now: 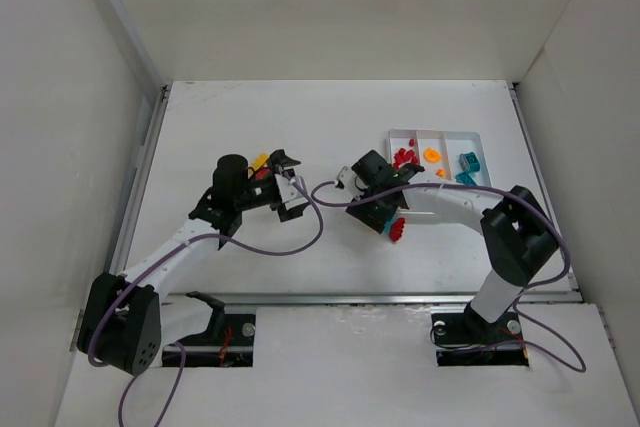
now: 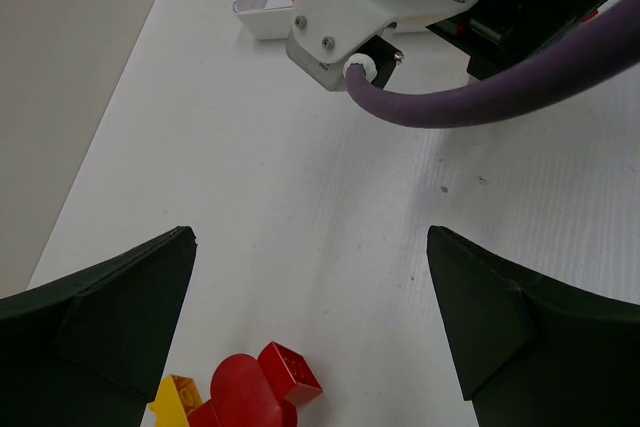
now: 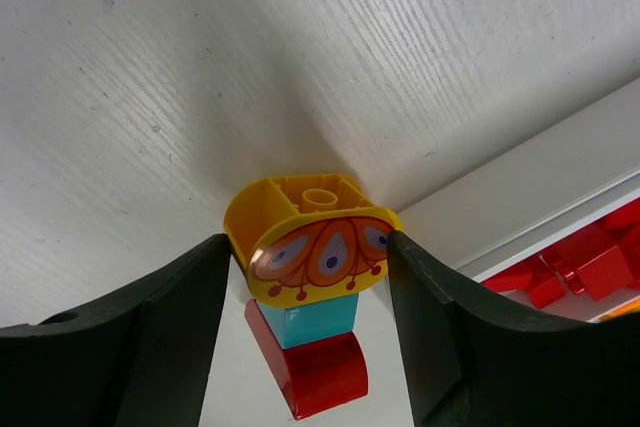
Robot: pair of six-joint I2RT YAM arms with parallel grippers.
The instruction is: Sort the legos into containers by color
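My right gripper (image 3: 310,249) is closing on a short row of joined legos: a yellow brick with a printed orange face (image 3: 312,245), a cyan one (image 3: 318,318) and a red one (image 3: 320,372). In the top view that gripper (image 1: 383,213) hangs just left of the white tray (image 1: 436,133), with the red end (image 1: 397,231) poking out below it. The tray's containers hold red (image 1: 404,157), orange (image 1: 432,155) and cyan (image 1: 468,161) legos. My left gripper (image 2: 310,247) stands open over bare table, with loose red (image 2: 265,387) and yellow (image 2: 176,399) legos near its left finger.
The enclosure's white walls close in the table (image 1: 330,117) on the left, back and right. My right arm's wrist and purple cable (image 2: 470,97) cross the top of the left wrist view, with the tray's corner (image 2: 262,9) behind. A metal rail (image 1: 370,297) runs along the near edge.
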